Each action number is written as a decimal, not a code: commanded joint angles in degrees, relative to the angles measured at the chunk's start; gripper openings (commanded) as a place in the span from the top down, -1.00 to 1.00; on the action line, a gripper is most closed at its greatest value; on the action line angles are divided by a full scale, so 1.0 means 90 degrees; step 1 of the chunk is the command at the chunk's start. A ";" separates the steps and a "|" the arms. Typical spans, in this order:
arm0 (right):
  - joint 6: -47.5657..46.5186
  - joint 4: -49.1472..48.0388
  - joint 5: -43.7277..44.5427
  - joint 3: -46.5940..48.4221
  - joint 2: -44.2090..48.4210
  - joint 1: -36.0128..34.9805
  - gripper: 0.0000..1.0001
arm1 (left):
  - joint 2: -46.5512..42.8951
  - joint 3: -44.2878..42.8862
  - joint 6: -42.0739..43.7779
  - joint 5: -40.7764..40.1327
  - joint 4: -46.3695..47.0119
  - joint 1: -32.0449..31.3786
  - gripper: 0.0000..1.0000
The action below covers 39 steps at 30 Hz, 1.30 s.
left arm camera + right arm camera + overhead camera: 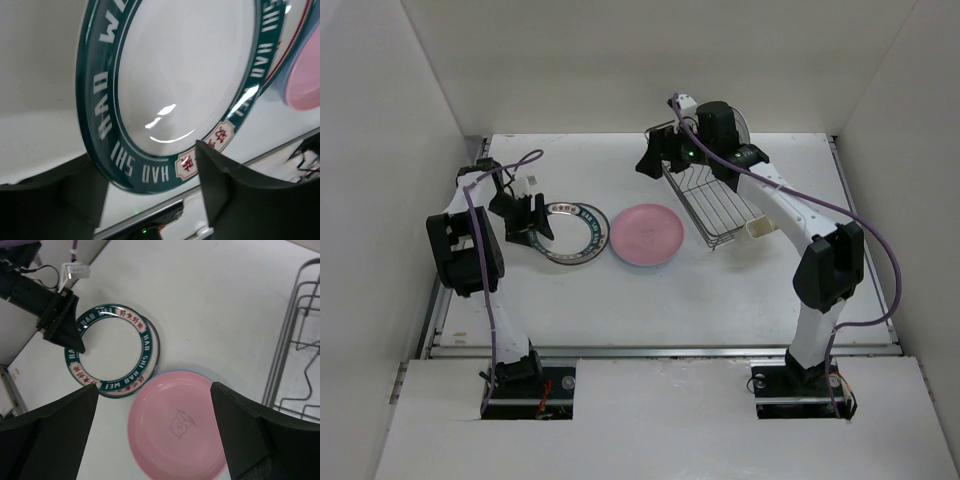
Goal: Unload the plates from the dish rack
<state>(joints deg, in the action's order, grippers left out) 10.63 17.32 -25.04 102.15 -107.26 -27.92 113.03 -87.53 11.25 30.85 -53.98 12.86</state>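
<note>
Seen from the top camera, two piles sit side by side on the desk (670,300): the dark-ringed plate (572,232) and, touching it on the right, the pink plate (647,236). The dish rack (720,205) stands just beyond them with its beige cutlery holder (760,228) at the near end. The left arm (470,250) has its jaws at the ringed plate's left rim, and the right arm (820,260) reaches over the rack's far end. A curved edge shows behind that wrist, and whether it is a last plate I cannot tell. The left wrist view shows the left jaws apart, straddling the dark-ringed plate's (185,65) green rim without clamping it. A red-lined plate (287,30) lies underneath and the pink plate (305,85) is close by. A careless pull-away here could, I judge, catch that rim and drag the top plate off its pile or knock it into the pink one. The right wrist view shows the right jaws wide apart and empty, high above the dark-ringed plate (112,352) and the pink plate (175,425), with the dish rack's (295,340) wires at the right edge. If it goes back for another plate, snagging a wire could tip or shove the rack into the piles.
</note>
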 commanded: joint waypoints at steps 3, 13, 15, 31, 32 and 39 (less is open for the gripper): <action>-0.0098 0.0457 0.1750 0.0289 0.0473 0.0270 -1.00 | -0.0079 -0.0430 0.0254 -0.1315 -0.0448 -0.0257 -0.49; 0.0020 0.0809 0.4743 0.1324 0.0181 0.1451 -1.00 | -0.0479 -0.0977 0.0245 -0.3496 -0.0507 -0.0912 -0.81; 0.0020 0.0946 0.4881 0.1842 -0.0287 0.1734 -1.00 | -0.0548 -0.1037 0.0022 -0.3604 -0.0507 -0.0912 -0.81; -0.0664 0.0888 0.4578 0.2879 -0.2476 0.1940 -0.14 | -0.1065 -0.0969 -0.0156 -0.3692 -0.0702 -0.0912 -0.81; -0.0664 0.0888 0.4637 0.2879 -0.2621 0.1940 -0.12 | -0.1065 -0.0968 -0.0156 -0.3692 -0.0702 -0.0912 -0.81; -0.0956 0.0771 0.4784 0.2460 -0.2468 0.1940 1.00 | -0.1133 -0.1037 -0.0156 -0.3574 -0.0702 -0.0912 -0.81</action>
<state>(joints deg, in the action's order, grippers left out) -0.30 27.11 16.25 125.80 -132.25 -10.22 106.19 -95.53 10.37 -1.56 -58.59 4.58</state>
